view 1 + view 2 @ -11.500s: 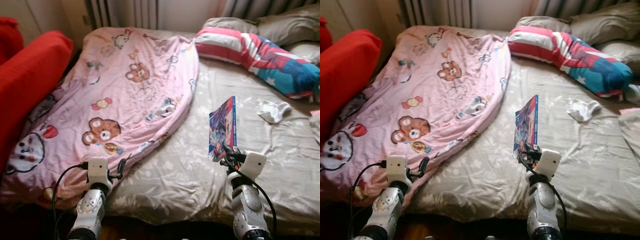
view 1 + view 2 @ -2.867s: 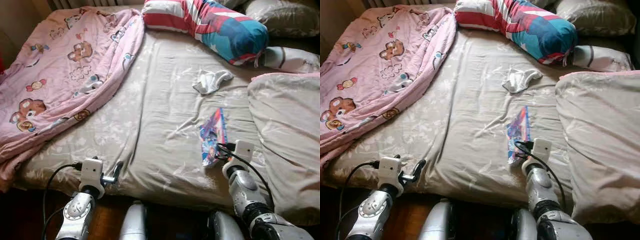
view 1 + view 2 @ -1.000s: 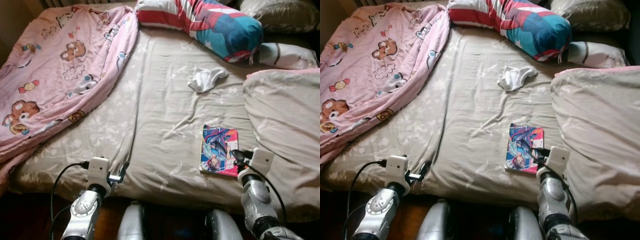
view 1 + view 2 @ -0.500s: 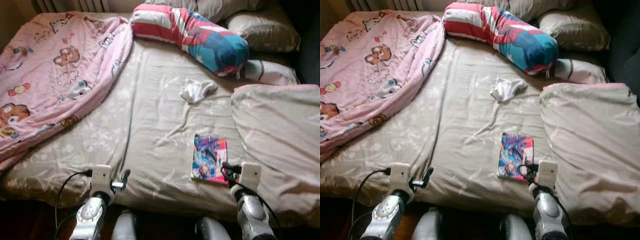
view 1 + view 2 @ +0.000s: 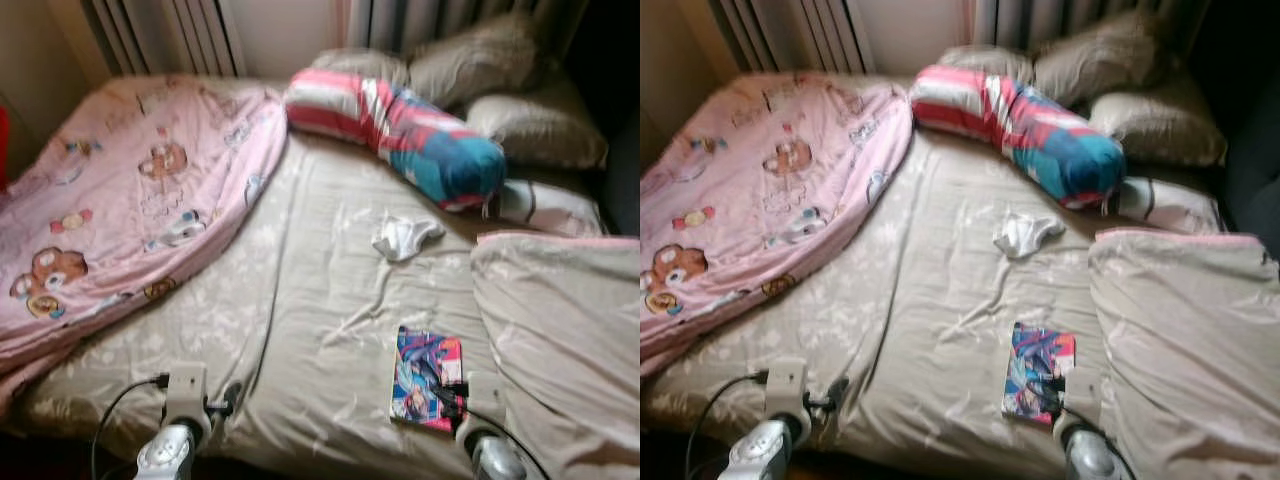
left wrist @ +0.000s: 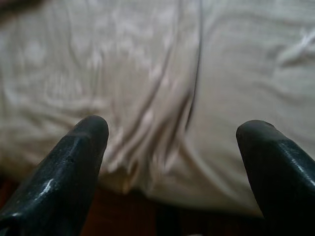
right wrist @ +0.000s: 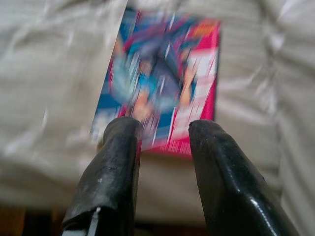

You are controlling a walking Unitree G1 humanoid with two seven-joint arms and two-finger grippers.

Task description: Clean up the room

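The head views are running soft with blur, and the bottom edge is cutting off both arms, so only their wrists and fingers are showing. The book (image 5: 428,377) is lying flat and face up on the bed (image 5: 320,290) near its front edge, toward the front right corner; its glossy cover is showing bright blue, pink and red artwork, too smeared in the right wrist view to read. The right gripper (image 7: 165,142) is hovering just at the book's near edge with its two black fingers narrowly parted and nothing between them; whether the tips are touching the cover I cannot tell. The left gripper (image 6: 172,142) is sitting over the front edge toward the left, its fingers spread wide and holding nothing, with wrinkled beige sheet beyond them.

A crumpled white sock (image 5: 404,238) is lying mid-bed, well apart from the book, with bare patterned sheet between them. A pink cartoon blanket (image 5: 130,210) is draping over the left side. A long striped red, white and teal bolster (image 5: 400,135) is lying across the head end, in front of beige pillows (image 5: 500,80). A puffy beige duvet (image 5: 560,340) is heaping along the right edge, just beside the book.
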